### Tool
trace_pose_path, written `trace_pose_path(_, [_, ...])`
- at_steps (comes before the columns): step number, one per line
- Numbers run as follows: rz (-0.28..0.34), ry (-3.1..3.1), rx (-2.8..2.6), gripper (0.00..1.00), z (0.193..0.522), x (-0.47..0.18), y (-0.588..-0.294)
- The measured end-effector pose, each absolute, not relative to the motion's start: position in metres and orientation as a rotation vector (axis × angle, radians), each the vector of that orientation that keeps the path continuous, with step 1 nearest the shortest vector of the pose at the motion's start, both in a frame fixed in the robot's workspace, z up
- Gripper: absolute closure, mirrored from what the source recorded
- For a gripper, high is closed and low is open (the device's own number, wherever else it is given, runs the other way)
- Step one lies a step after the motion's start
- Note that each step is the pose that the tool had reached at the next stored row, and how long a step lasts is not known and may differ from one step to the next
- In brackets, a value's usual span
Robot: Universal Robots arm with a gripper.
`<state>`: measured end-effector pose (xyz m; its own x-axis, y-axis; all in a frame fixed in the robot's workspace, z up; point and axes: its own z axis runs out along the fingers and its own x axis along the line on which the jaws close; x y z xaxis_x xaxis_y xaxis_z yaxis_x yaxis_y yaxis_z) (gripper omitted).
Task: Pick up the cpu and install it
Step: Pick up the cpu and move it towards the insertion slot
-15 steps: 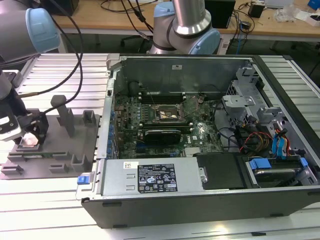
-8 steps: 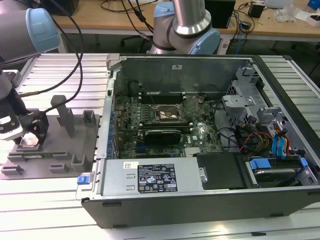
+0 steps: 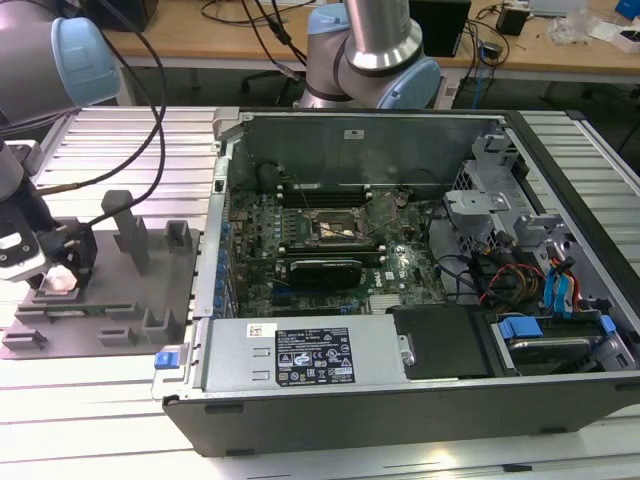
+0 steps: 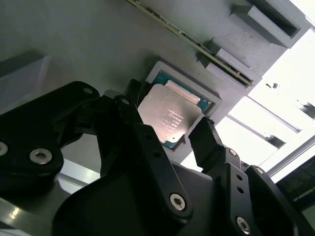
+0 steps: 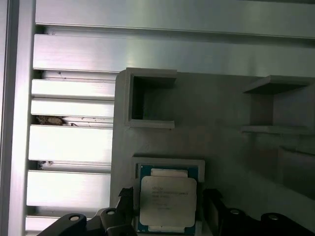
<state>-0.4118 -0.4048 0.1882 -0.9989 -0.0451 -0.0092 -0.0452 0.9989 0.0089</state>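
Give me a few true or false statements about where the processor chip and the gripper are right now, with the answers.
1. The chip lies in a recess of the grey fixture plate. True.
2. The chip sits in the socket on the board. False: it is on the fixture plate, outside the computer case.
3. The gripper has one finger on each side of the chip. True.
4. The gripper is reaching into the computer case. False: it is at the fixture plate, to the exterior view's left of the computer case.
5. The computer case is closed. False: its side is open and the motherboard shows.
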Motion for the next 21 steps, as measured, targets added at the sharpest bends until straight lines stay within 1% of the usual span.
trace_pose_path(11, [0.014, 3.132, -0.070, 0.33, 0.1881, -0.4143, -0.4033])
trace_pose_path(13, [0.014, 3.132, -0.070, 0.34, 0.1881, -0.4143, -0.4033])
trace_pose_path(14, [0.014, 3.132, -0.070, 0.41, 0.1881, -0.4143, -0.4033])
trace_pose_path(21, [0.014, 3.132, -0.070, 0.41, 0.1885, -0.4129, -0.4033])
